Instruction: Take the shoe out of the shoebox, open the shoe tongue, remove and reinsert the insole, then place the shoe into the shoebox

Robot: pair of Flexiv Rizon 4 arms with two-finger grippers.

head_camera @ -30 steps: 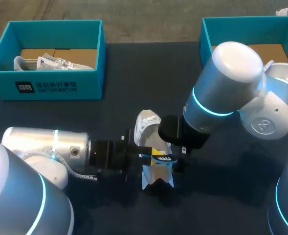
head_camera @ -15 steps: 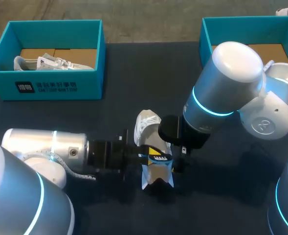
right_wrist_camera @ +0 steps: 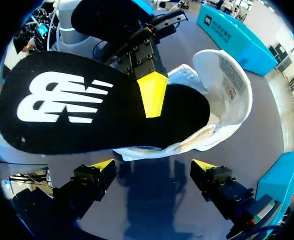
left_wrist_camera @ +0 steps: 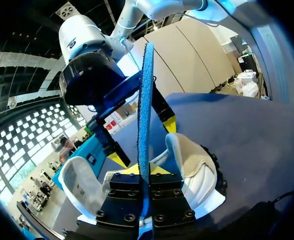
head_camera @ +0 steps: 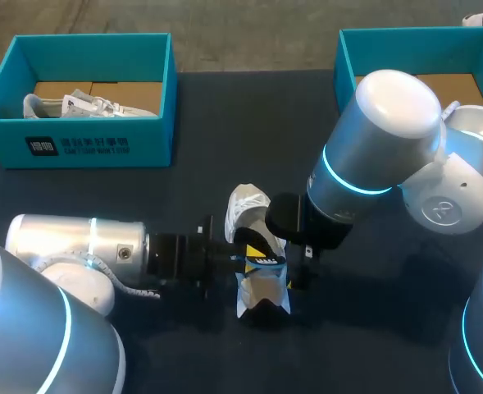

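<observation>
A white shoe (head_camera: pixel 248 209) lies on the dark table between my two arms. My left gripper (head_camera: pixel 254 257) is shut on the insole (head_camera: pixel 264 264), which shows a black face with a white logo (right_wrist_camera: pixel 87 107) in the right wrist view. In the left wrist view the insole (left_wrist_camera: pixel 146 100) stands edge-on between the fingers, over the shoe (left_wrist_camera: pixel 199 167). One end of the insole reaches the shoe's opening (right_wrist_camera: pixel 206 125). My right gripper (right_wrist_camera: pixel 153 167) is open and holds nothing, with the shoe and insole just ahead of its tips. In the head view the right arm partly hides that gripper.
A teal shoebox (head_camera: pixel 77 146) at the back left holds another white shoe (head_camera: pixel 85 105). A second teal shoebox (head_camera: pixel 349 49) stands at the back right, partly behind my right arm. Bare dark table (head_camera: pixel 225 123) lies between the boxes.
My left gripper has drawn slightly back to the left with the insole in it. The right arm and the shoe have not moved.
</observation>
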